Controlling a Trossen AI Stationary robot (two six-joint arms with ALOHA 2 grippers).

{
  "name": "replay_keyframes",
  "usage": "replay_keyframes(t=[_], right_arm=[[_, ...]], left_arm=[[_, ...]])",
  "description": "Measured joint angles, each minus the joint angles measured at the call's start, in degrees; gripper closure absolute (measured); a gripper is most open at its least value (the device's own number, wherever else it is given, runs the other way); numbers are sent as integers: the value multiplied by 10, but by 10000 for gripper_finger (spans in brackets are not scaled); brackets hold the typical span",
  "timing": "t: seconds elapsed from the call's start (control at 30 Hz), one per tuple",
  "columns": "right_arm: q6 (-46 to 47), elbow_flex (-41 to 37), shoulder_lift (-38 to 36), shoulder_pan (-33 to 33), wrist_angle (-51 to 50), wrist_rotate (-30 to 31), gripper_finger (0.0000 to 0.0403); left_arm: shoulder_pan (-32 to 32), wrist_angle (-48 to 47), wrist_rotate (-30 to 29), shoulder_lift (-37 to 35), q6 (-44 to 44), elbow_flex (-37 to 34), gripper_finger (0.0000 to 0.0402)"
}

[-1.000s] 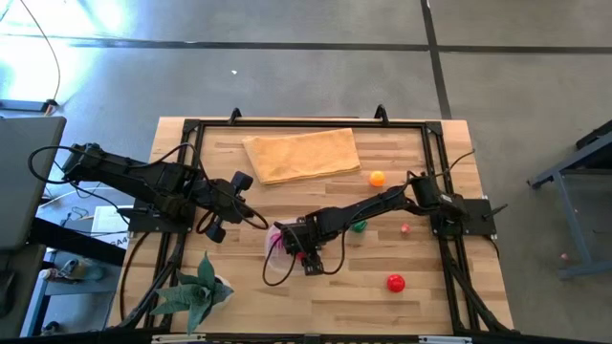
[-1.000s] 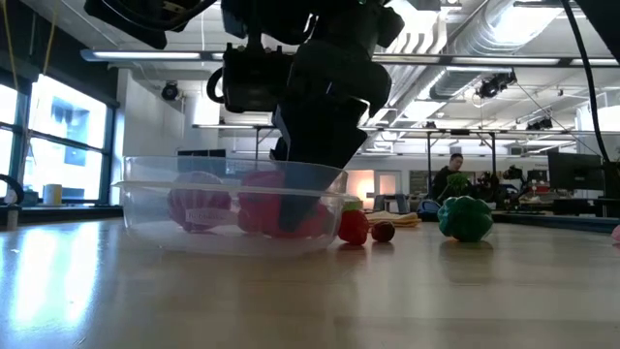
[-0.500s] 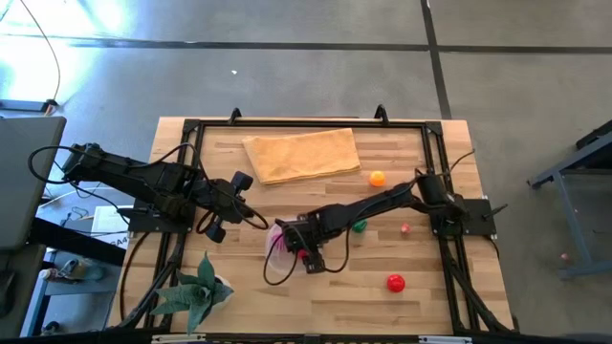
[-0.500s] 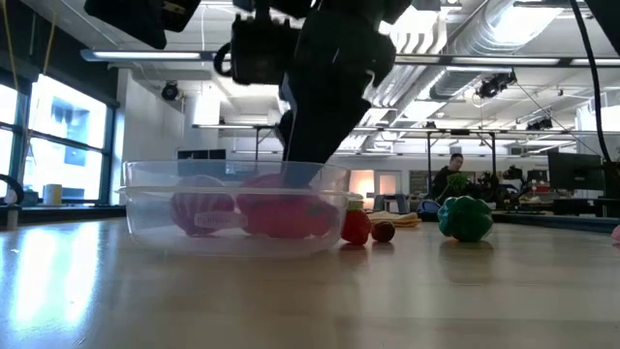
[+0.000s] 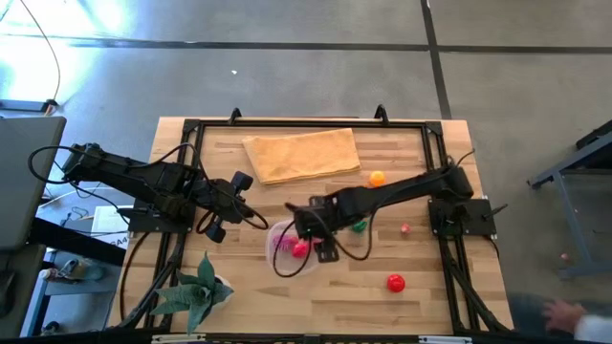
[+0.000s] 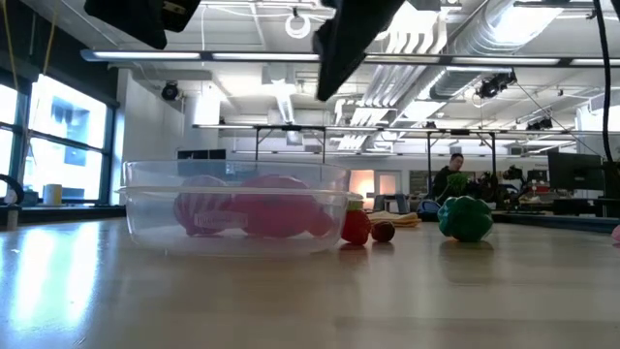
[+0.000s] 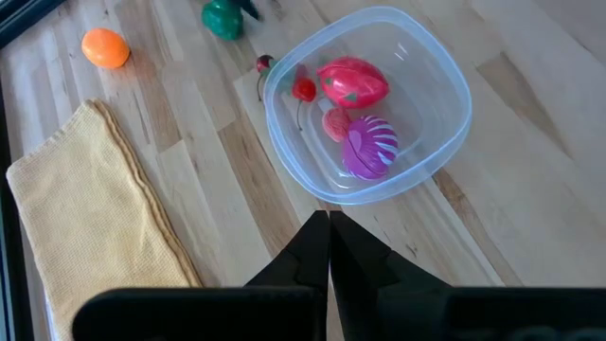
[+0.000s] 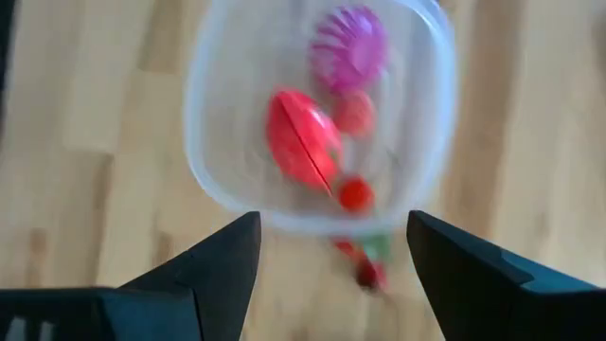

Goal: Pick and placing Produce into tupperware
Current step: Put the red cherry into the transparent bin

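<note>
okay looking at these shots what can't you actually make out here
- Right wrist view: the tupperware and its produce are motion-blurred, so the pieces' fine detail cannot be made out.
- Low view: the right claw is cut off by the top edge.
- High view: the small piece beside the right arm's base is too small to identify.

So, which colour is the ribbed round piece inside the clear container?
Magenta-pink with paler ribs: the ribbed piece lies in the tupperware. The left wrist view shows it best.
</note>
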Motion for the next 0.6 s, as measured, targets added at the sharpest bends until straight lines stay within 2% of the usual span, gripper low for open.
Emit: replay_keyframes(t=[0.13,0.33,0.43,0.6], right_arm=[[14,0,-23,-15,-51,16,144],[2,-17,-30,-24,-49,3,144],[15,-97,-59,-30,-14,-11,144],[76,-273,-159,-32,127,-41,144]], left_arm=[[0,0,0,0,0,0,399],[0,0,0,0,0,0,399],[0,0,0,0,0,0,399],[0,0,0,0,0,0,399]])
